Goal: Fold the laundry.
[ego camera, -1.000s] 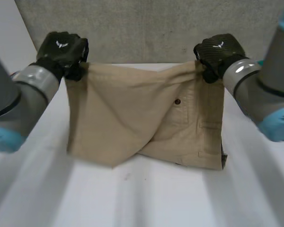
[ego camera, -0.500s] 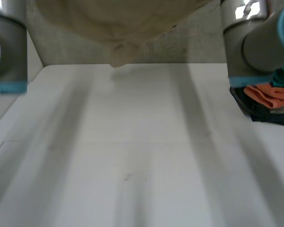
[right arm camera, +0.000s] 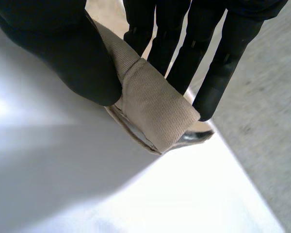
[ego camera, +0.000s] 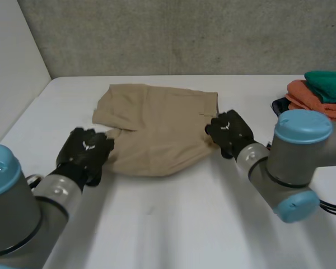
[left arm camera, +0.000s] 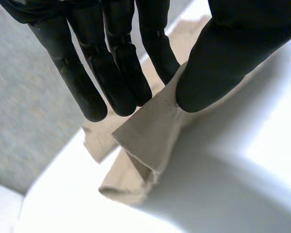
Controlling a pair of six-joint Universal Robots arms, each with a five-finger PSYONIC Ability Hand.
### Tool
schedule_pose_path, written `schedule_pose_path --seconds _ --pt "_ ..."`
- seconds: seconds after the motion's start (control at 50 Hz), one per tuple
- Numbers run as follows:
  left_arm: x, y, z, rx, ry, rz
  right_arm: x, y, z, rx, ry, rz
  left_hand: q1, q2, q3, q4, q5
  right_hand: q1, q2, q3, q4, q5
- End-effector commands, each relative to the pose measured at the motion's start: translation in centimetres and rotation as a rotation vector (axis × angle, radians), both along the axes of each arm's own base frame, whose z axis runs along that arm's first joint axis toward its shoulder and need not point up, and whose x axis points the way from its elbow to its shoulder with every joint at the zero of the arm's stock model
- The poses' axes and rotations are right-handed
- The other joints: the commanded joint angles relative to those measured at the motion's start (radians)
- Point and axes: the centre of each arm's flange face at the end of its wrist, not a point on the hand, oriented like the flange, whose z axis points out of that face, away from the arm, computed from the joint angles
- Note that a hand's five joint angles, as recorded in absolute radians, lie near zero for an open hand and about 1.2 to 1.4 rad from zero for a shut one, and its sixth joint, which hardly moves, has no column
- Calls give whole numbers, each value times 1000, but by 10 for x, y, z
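Tan shorts (ego camera: 157, 126) are spread over the white table (ego camera: 173, 224), far part flat, near edge rounded. My left hand (ego camera: 85, 152) is at the near left corner of the cloth. In the left wrist view that hand (left arm camera: 223, 63) pinches a fold of the shorts (left arm camera: 150, 131) between thumb and straight fingers. At the right edge of the cloth sits my right hand (ego camera: 228, 130). The right wrist view has this hand (right arm camera: 68, 53) pinching a thick fold of the shorts (right arm camera: 153, 104) against the thumb.
A pile of laundry lies at the table's right edge: an orange cloth (ego camera: 316, 101), a teal cloth (ego camera: 327, 81) and a dark one (ego camera: 280, 105) beneath. A grey wall (ego camera: 173, 36) backs the table. A white side wall (ego camera: 11, 73) stands at left.
The shorts hung spread in the air between both raised hands, then rose partly out of sight. Now both hands are low over the table and the shorts are spread there, still pinched.
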Motion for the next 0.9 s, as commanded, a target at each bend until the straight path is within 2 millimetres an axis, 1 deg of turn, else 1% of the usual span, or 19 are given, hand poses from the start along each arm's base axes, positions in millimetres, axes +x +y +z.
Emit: schedule_pose_path --seconds 0.02,0.14,0.24,0.38,0.46,0.52,0.54,0.6,0.62,0.66,0.68,0.7,0.72,0.74,0.76,0.8,0.82,0.86,0.9 --pt "20 40 10 209 -116 9 -26 48 26 208 107 -6 238 198 203 195 237 283 221 207 198 217" --pt "26 70 4 374 -197 -43 -48 89 23 369 256 5 238 198 203 195 237 283 221 207 198 217" --pt "23 94 3 456 -220 -143 -63 115 27 398 358 31 238 198 203 195 237 283 221 207 198 217" --pt "23 99 13 447 -218 -165 -76 145 21 500 454 92 238 198 203 195 237 283 221 207 198 217" --pt "20 90 21 387 -223 -169 -75 143 25 504 439 91 238 198 203 195 237 283 221 207 198 217" --pt "11 73 27 292 -218 -181 -71 126 33 446 384 69 238 198 203 195 237 283 221 207 198 217" --pt "7 66 29 253 -206 -182 -70 110 38 398 323 24 238 198 203 195 237 283 221 207 198 217" --pt "-15 29 36 54 -145 -184 -68 86 49 332 204 -52 238 198 203 195 237 283 221 207 198 217" --pt "-26 7 42 -59 -105 -178 -66 72 55 297 137 -91 238 198 203 195 237 283 221 207 198 217" --pt "-38 -18 48 -168 -63 -168 -63 59 57 276 80 -116 238 198 203 195 237 283 221 207 198 217" --pt "-43 -31 52 -218 -48 -156 -58 46 52 273 46 -129 238 198 203 195 237 283 221 207 198 217" --pt "-53 -58 55 -300 -10 -134 -56 40 49 273 34 -133 238 198 203 195 237 283 221 207 198 217" --pt "-57 -70 56 -329 8 -126 -54 33 45 271 26 -140 238 198 203 195 237 283 221 207 198 217" --pt "-62 -79 55 -351 19 -123 -52 27 43 261 19 -149 238 198 203 195 237 283 221 207 198 217" --pt "-71 -95 54 -378 25 -121 -47 9 40 216 13 -190 238 198 203 195 237 283 221 207 198 217" --pt "-80 -113 47 -383 37 -120 -46 3 39 191 15 -211 238 198 203 195 237 283 221 207 198 217" --pt "-88 -128 40 -393 40 -119 -46 -10 41 140 15 -258 238 198 203 195 237 283 221 207 198 217" --pt "-95 -143 30 -402 42 -119 -43 -22 41 86 3 -296 238 198 203 195 237 283 221 207 198 217" --pt "-103 -164 14 -410 50 -113 -36 -41 35 10 -14 -321 238 198 203 195 237 283 221 207 198 217"
